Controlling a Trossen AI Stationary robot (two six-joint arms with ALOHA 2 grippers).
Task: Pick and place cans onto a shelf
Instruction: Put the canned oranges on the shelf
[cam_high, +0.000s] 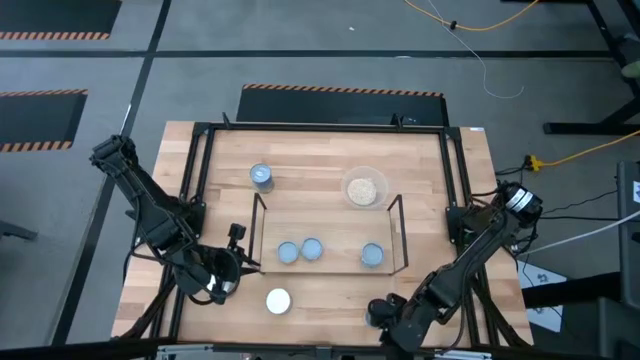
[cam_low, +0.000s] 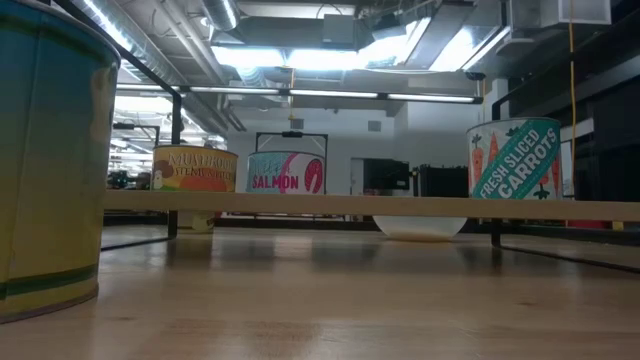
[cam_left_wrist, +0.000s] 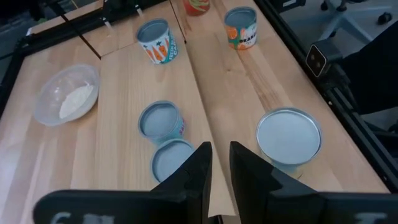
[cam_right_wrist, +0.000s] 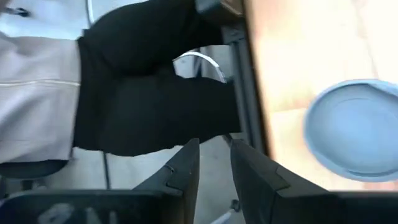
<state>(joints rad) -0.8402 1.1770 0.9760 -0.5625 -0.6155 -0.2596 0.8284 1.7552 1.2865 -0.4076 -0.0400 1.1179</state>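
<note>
The black rod shelf (cam_high: 330, 235) stands mid-table. Three cans stand on its board: two touching ones (cam_high: 288, 252) (cam_high: 311, 248) and one at its right end (cam_high: 372, 255). In the low view their labels read mushroom (cam_low: 195, 170), salmon (cam_low: 287, 172) and carrots (cam_low: 515, 158). Another can (cam_high: 262, 176) stands on the table beyond the shelf's far left corner. A white-topped can (cam_high: 278, 300) stands near the front edge, right of my left gripper (cam_high: 225, 285), which is slightly open and empty. My right gripper (cam_high: 385, 315) is partly open and empty at the front edge. Its wrist view shows a pale-blue can top (cam_right_wrist: 357, 130).
A clear dish (cam_high: 364, 188) with tan contents stands at the shelf's far side. A black frame (cam_high: 200, 180) edges the table. The left wrist view shows an orange-labelled can (cam_left_wrist: 241, 26) farther off. A big can (cam_low: 50, 160) fills the low view's left side.
</note>
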